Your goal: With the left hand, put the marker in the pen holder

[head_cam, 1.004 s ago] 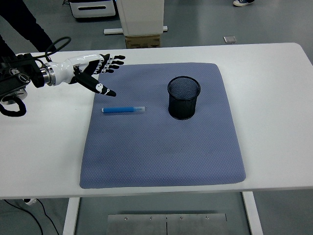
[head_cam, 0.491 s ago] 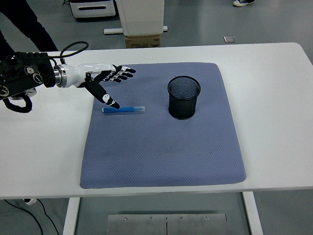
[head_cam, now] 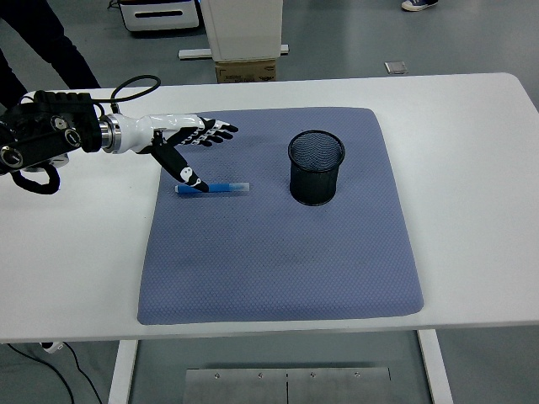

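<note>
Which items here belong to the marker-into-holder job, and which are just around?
Part of the job:
- blue marker, lying flat on the mat
- black mesh pen holder, upright, to the marker's right
- left hand, fingers spread, thumb tip at the marker's left end

Just around:
- grey-blue mat
- white table
- cardboard box beyond the table

One high head view over the table (head_cam: 472, 126)

— What do we have on the table (head_cam: 472, 151)?
— A mat (head_cam: 278, 252) at centre. On it, a pen holder (head_cam: 317, 167) at two o'clock, a marker (head_cam: 214, 188) at ten o'clock, our left hand (head_cam: 181, 143) just behind the marker.
</note>
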`<state>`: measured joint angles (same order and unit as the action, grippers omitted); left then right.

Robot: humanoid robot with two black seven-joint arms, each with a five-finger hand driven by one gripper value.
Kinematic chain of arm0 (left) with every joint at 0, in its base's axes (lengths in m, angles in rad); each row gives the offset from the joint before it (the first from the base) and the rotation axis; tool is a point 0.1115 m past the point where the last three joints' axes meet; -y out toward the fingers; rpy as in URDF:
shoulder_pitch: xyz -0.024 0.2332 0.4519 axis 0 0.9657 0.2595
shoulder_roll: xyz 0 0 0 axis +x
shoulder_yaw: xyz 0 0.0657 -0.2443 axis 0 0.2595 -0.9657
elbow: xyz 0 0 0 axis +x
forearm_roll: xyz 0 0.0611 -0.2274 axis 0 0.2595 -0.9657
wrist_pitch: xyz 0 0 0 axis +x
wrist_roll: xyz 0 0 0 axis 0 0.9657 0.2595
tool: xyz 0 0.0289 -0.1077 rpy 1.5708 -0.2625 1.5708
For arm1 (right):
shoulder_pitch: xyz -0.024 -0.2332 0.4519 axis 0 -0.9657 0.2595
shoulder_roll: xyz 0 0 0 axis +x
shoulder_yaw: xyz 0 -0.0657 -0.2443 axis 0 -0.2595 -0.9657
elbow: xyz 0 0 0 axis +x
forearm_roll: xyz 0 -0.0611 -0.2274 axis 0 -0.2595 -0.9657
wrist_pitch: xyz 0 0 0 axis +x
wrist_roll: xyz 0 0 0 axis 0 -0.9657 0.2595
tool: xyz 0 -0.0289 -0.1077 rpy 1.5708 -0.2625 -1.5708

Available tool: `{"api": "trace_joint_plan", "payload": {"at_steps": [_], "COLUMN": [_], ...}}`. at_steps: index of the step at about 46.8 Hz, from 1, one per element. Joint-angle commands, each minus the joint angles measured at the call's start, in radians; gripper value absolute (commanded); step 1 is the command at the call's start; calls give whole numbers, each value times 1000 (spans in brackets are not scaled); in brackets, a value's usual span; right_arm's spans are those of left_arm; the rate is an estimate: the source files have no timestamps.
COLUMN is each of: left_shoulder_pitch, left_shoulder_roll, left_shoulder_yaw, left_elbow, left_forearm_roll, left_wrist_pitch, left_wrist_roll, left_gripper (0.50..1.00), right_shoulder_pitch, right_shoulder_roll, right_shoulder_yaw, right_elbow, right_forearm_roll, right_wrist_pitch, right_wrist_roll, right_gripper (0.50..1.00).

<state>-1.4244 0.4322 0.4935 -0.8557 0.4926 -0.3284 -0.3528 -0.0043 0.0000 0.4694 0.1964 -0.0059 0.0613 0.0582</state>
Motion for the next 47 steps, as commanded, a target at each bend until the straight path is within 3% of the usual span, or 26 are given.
{"api": "trace_joint_plan", "payload": {"at_steps": [1, 6, 16, 31, 47], "left_shoulder_pitch": [-11, -22, -36, -36, -51], "left_shoulder_roll": [-10, -13, -16, -72, -89], "left_shoulder_yaw": [37, 45, 45, 45, 46], "left_elbow": [0, 0, 0, 1, 1], "left_forearm_roll": [24, 73, 92, 260, 310], "left_wrist_pitch": [22, 46, 71, 69, 69], "left_wrist_roll": [49, 84, 84, 84, 84], "left_gripper": [1000, 1000, 1000, 1000, 1000], "right_shoulder_pitch": [0, 0, 0, 0, 0], "right_shoulder_roll": [0, 0, 0, 0, 0], "right_shoulder_yaw": [0, 0, 0, 0, -2], "right_elbow": [0, 0, 0, 0, 0], "right_forearm_roll": [0, 0, 0, 0, 0], "right_wrist_pitch": [0, 0, 0, 0, 0], "right_wrist_roll": [0, 0, 0, 0, 0], "right_gripper": [1000, 1000, 1000, 1000, 1000]}}
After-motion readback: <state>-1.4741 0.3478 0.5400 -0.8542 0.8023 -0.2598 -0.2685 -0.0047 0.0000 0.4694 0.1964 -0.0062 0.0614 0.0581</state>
